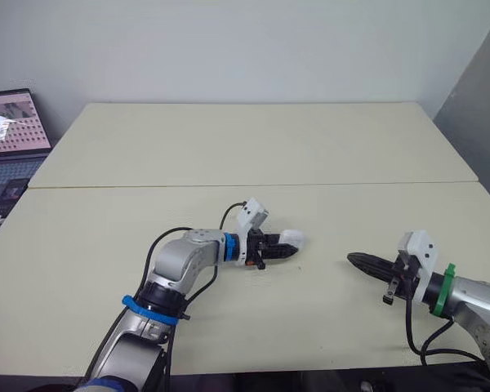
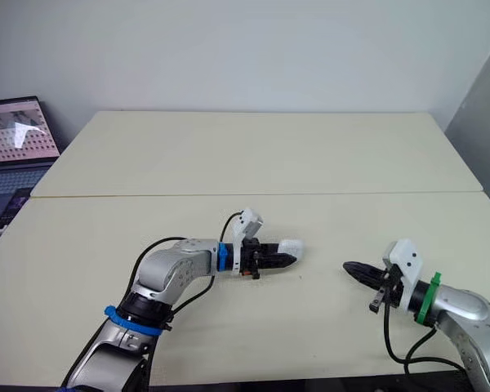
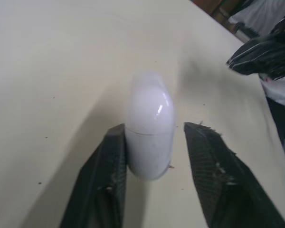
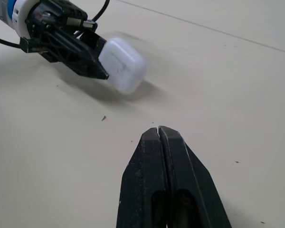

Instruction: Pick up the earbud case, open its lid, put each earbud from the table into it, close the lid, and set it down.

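Lid shut, the case (image 4: 125, 72) is in the air just above the table (image 1: 229, 147) between the left gripper's (image 3: 155, 128) spread fingers, the right gripper (image 4: 159, 130) pressed together and empty off to the case's right; whether the earbuds are inside cannot be told.

Silver arms (image 1: 184, 257), black cables (image 1: 407, 322), black claws (image 1: 288, 246) (image 1: 354, 260)

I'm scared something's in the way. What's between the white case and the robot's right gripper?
Only bare table, with tiny dark specks. The right wrist view shows it, from the right gripper to the earbud case.
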You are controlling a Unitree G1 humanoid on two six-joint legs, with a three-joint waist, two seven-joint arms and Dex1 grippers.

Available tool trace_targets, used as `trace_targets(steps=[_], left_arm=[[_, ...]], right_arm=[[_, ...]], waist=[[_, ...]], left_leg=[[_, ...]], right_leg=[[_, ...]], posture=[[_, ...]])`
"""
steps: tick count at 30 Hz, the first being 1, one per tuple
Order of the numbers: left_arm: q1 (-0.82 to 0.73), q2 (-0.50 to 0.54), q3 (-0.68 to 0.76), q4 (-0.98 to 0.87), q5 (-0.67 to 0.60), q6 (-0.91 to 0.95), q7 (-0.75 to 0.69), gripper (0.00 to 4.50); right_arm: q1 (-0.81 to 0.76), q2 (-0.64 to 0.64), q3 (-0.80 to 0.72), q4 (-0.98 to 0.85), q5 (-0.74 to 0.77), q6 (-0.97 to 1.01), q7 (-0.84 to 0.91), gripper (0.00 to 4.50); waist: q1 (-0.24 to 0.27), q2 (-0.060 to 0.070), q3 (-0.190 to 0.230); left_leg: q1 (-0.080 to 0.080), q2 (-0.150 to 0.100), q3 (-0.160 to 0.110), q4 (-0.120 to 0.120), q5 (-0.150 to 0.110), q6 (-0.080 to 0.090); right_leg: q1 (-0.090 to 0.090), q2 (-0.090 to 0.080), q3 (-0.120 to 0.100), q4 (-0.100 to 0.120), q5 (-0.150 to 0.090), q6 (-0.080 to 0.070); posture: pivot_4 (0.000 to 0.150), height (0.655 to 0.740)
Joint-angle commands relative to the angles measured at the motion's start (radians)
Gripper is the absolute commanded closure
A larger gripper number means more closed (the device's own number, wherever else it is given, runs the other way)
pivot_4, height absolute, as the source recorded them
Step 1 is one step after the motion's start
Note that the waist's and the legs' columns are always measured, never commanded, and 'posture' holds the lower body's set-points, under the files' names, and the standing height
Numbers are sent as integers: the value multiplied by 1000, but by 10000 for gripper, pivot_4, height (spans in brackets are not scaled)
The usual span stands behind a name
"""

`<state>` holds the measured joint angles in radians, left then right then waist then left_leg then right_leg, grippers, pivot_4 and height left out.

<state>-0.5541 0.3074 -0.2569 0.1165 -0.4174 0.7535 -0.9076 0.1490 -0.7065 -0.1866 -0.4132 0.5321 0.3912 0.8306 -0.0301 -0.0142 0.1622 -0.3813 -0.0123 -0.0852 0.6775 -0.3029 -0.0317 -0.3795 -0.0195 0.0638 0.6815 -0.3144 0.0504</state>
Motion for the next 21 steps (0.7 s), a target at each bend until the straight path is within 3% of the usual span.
trace_targets(steps=[1, 4, 9, 15, 21], left_arm=[[-18, -3, 8, 10, 20, -41, 0, 10806], [-4, 6, 24, 11, 28, -73, 1, 730], [83, 73, 41, -41, 77, -173, 10, 0], [267, 186, 65, -137, 127, -462, -67, 0], [413, 185, 81, -228, 163, -620, -26, 0]], right_arm=[[26, 2, -46, -19, -5, -59, 20, 45000], [50, 1, -64, -2, -9, -90, 39, 39081], [97, -1, -95, 38, -13, -144, 77, 21678], [130, 18, -139, 126, -1, -264, 164, 341], [138, 22, -126, 228, -41, -355, 211, 341]], waist=[[2, 0, 0], [5, 0, 0], [3, 0, 0], [1, 1, -1], [6, 1, 0]], left_leg=[[0, 0, 0, 0, 0, 0], [-1, -1, 0, 0, 0, 0], [0, 0, 0, 0, 0, 0], [2, 1, 1, -1, 0, 0], [1, 0, 1, -1, 0, 0]], right_leg=[[0, 0, 0, 0, 0, 0], [0, 0, 0, -1, 0, 0], [0, -1, 1, -1, 0, 0], [1, -1, 5, -1, 0, 0], [1, -2, 5, -1, 0, 0]], posture=[[1500, 7400], [1500, 7400], [1500, 7400], [1500, 7400], [1500, 7400]])
